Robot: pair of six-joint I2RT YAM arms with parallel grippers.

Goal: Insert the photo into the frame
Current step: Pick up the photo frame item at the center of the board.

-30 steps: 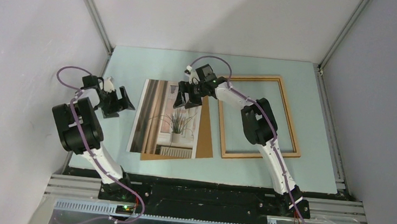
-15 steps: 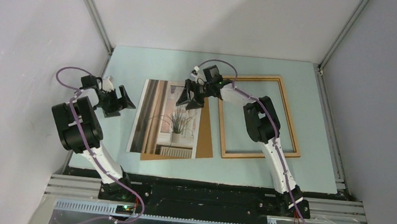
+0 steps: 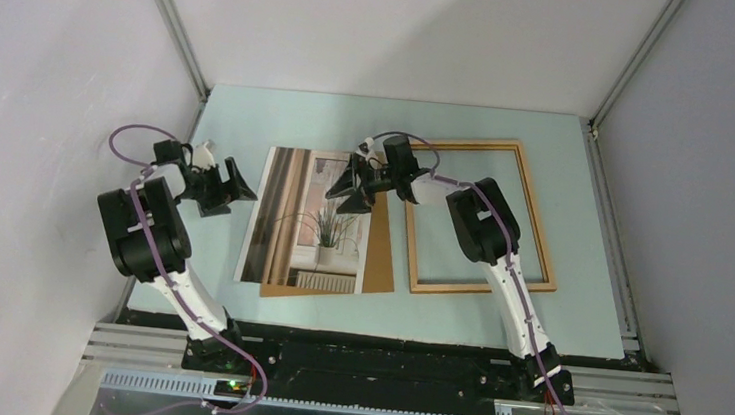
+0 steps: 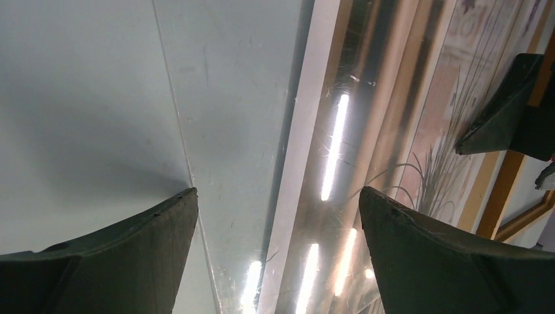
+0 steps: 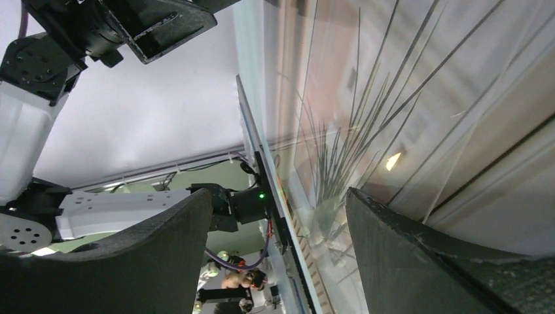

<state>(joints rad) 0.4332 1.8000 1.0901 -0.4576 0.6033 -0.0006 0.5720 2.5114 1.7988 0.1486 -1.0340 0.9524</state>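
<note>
The photo (image 3: pixel 307 224) lies face up on the table, with its plant picture showing, on top of a brown backing board (image 3: pixel 380 254). The frame (image 3: pixel 482 287) lies empty to its right. My left gripper (image 3: pixel 230 183) is open and empty, low at the photo's left edge. In the left wrist view (image 4: pixel 276 196) its fingers straddle the white border of the glossy photo (image 4: pixel 366 131). My right gripper (image 3: pixel 353 188) is open and empty, close over the photo's upper right part. In the right wrist view (image 5: pixel 280 196) the photo (image 5: pixel 425 98) fills the right side.
The pale green table (image 3: pixel 251 117) ends at grey walls at the back and on both sides. A black strip (image 3: pixel 361 353) runs along the near edge by the arm bases. The left gripper (image 5: pixel 150 19) shows at the top of the right wrist view.
My right gripper has turned above the photo's upper right part. My left gripper has edged right to the photo's left edge. The photo has not moved.
</note>
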